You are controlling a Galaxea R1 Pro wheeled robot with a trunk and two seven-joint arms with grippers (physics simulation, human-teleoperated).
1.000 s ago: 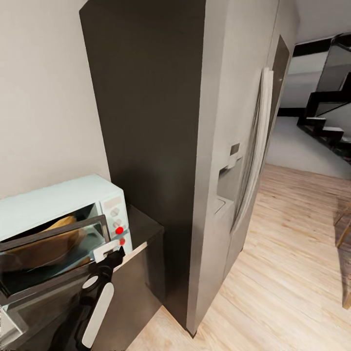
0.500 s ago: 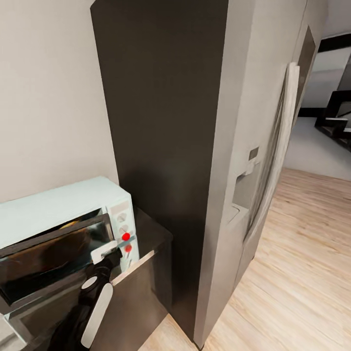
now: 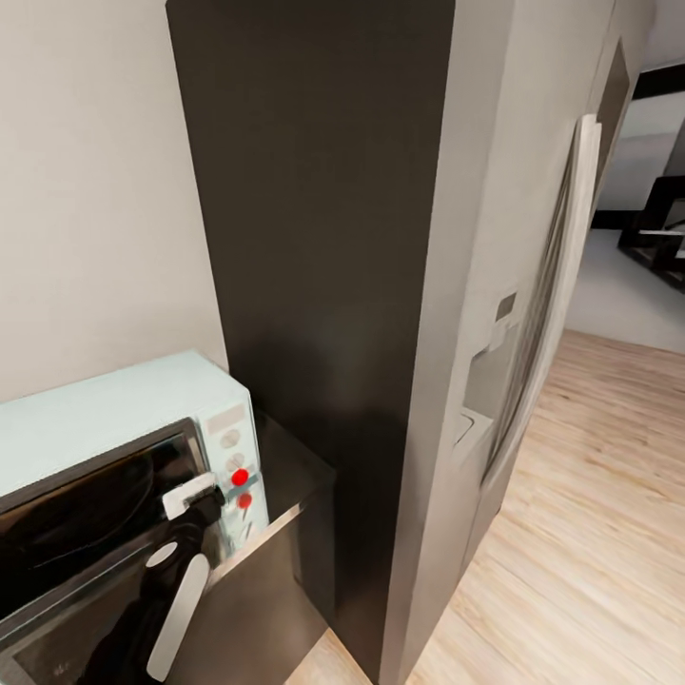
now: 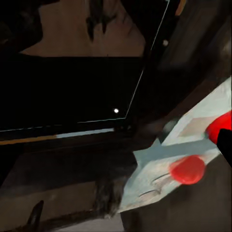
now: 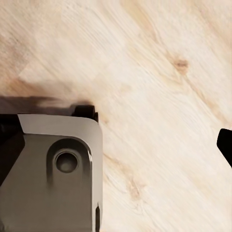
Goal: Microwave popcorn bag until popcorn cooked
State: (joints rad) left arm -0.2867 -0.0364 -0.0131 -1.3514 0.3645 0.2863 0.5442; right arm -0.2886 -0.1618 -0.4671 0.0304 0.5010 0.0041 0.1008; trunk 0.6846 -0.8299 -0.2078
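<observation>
The pale mint-blue microwave (image 3: 114, 409) stands on the dark countertop (image 3: 290, 471) at the lower left. Its dark glass door (image 3: 86, 523) lies close against the front. My left gripper (image 3: 193, 497) is at the door's edge beside the control panel (image 3: 233, 457) with its two red dots. In the left wrist view the door glass (image 4: 72, 92) and a red dot (image 4: 188, 169) are very close. One dark fingertip (image 4: 225, 145) sits at the picture's edge, so the jaws are apart. The popcorn bag is hidden behind the glass. My right gripper (image 5: 116, 145) hangs open over the floor.
A tall dark-sided grey fridge (image 3: 447, 285) stands right of the counter, its pale door handle (image 3: 561, 276) facing the room. Light wooden floor (image 3: 590, 533) stretches to the right. A black staircase (image 3: 661, 228) is far right. My own grey base (image 5: 53, 169) shows below the right gripper.
The microwave door has swung from partly open to almost flat against the front, with my left gripper following it. The tan bag seen through the opening is now covered. The camera has shifted slightly.
</observation>
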